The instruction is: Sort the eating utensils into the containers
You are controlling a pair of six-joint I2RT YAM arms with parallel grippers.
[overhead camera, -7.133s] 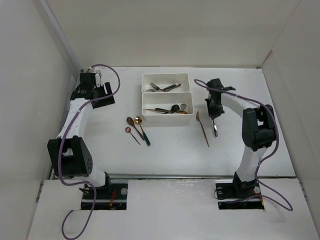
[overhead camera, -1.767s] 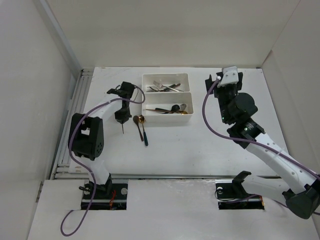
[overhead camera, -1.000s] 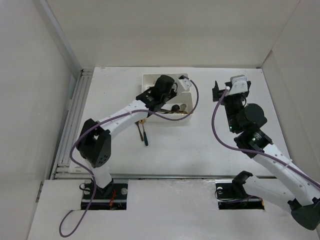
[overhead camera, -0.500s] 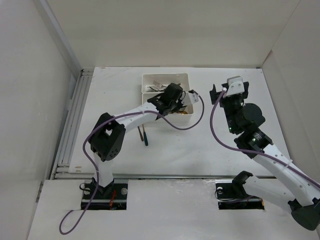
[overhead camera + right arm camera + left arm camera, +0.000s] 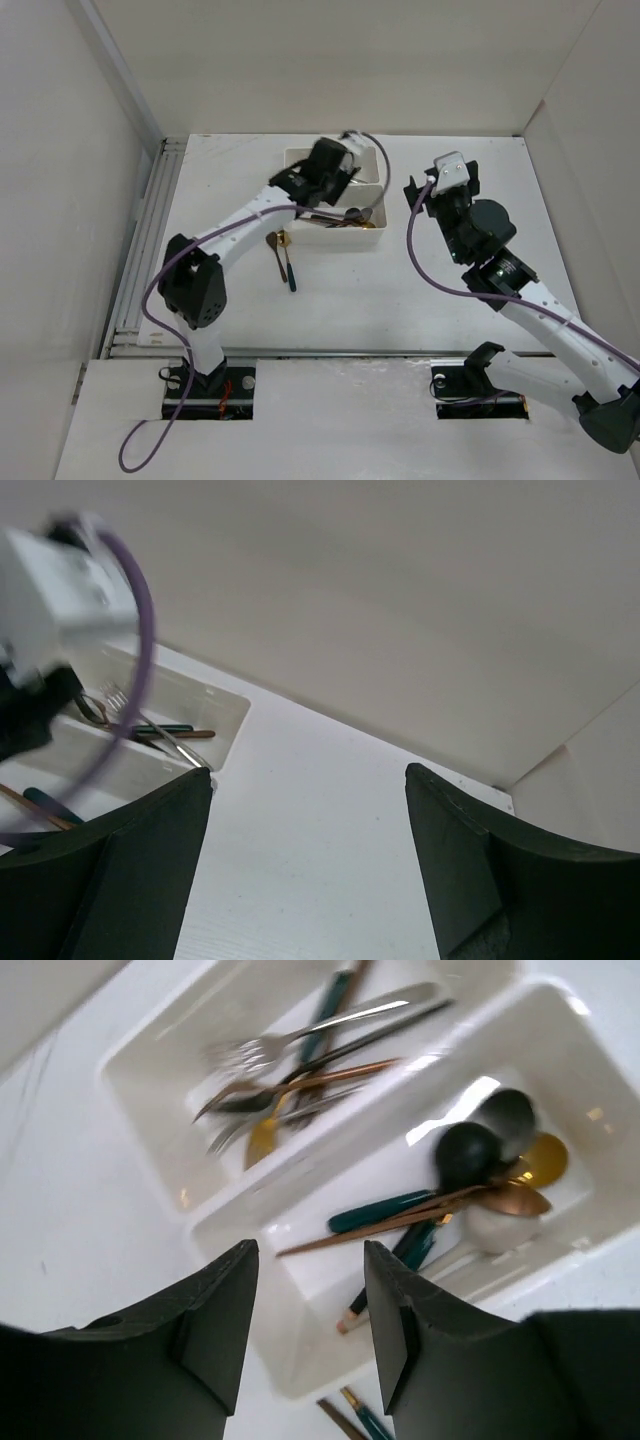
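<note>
Eating utensils (image 5: 276, 239): two loose, side by side, table (image 5: 400, 310) centre-left, about midway front to back. Left gripper (image 5: 310, 1255), right gripper (image 5: 305, 780): jaws spread, empty. Likely risk: adjacent handles lifting together.

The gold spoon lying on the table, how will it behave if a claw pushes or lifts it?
The spoon looks slim and metallic, so probably stiff and light. It lies flat on the smooth table, so it would likely slide or pivot rather than roll. A second utensil lies close beside it and may get dragged along.
</note>
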